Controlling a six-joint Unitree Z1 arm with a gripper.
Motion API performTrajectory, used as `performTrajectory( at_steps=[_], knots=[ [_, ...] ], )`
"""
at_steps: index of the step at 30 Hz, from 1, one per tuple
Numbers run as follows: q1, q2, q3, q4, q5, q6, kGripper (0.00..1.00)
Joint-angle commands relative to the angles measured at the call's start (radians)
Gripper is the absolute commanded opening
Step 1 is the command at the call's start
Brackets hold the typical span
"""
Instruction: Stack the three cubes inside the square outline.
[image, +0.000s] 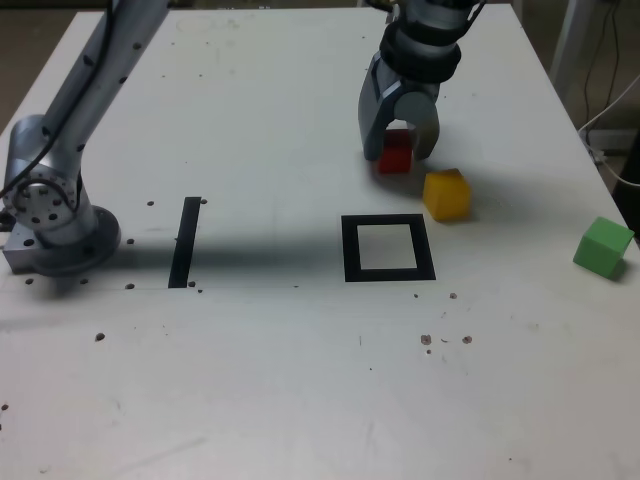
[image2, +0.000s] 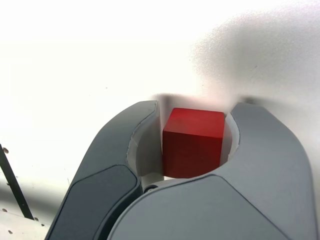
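Noting your gripper (image: 399, 152) clenched on the red cube (image: 395, 153), upper centre; square outline (image: 388, 248) holds nothing; yellow cube (image: 446, 194) and green cube (image: 603, 247) remain unstacked.

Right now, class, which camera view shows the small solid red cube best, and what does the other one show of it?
The wrist view: the small solid red cube fills the middle, two faces clear between the tool's jaws. The exterior view shows it small, partly hidden behind the tool.
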Motion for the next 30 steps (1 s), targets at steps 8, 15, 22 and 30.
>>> performTrajectory(
  at_steps=[8,15,22,30],
  knots=[
    [-0.038,-0.130,0.086,0.017,-0.026,-0.020,0.28],
    [-0.108,-0.211,0.180,0.015,-0.053,-0.064,0.28],
    [-0.204,-0.221,0.229,-0.018,-0.096,-0.115,0.28],
    [-0.267,-0.226,0.259,-0.038,-0.112,-0.163,0.28]
  ],
)
